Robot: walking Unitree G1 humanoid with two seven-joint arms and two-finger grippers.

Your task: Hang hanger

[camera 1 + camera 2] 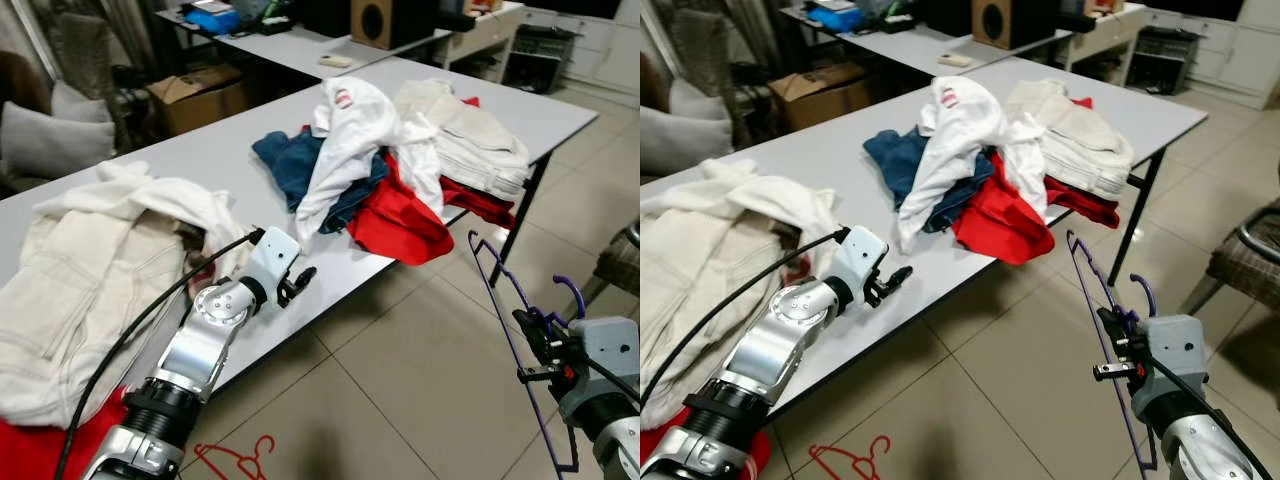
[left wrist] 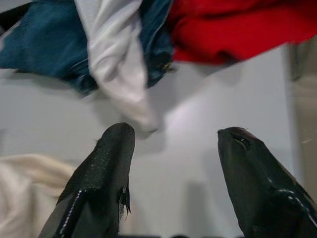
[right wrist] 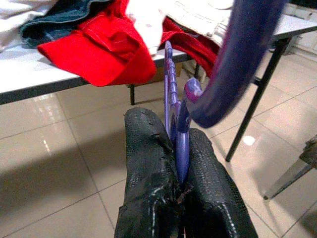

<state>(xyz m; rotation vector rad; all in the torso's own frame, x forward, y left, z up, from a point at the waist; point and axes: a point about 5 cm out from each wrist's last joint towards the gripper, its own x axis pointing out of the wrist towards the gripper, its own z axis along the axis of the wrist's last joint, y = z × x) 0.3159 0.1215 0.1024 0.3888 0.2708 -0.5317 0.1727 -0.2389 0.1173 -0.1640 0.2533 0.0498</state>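
A purple hanger hangs upright over the tiled floor at the right, its hook curving up beside my wrist. My right gripper is shut on the hanger's neck, with both black fingers pressed against it. My left gripper is open over the grey table's front edge, nothing between its fingers. It points toward a white garment that lies on blue and red clothes.
A heap of cream clothes covers the table's left end, another folded pile the far right. A red hanger lies on the floor below my left arm. A chair stands at the right edge. A cardboard box sits behind the table.
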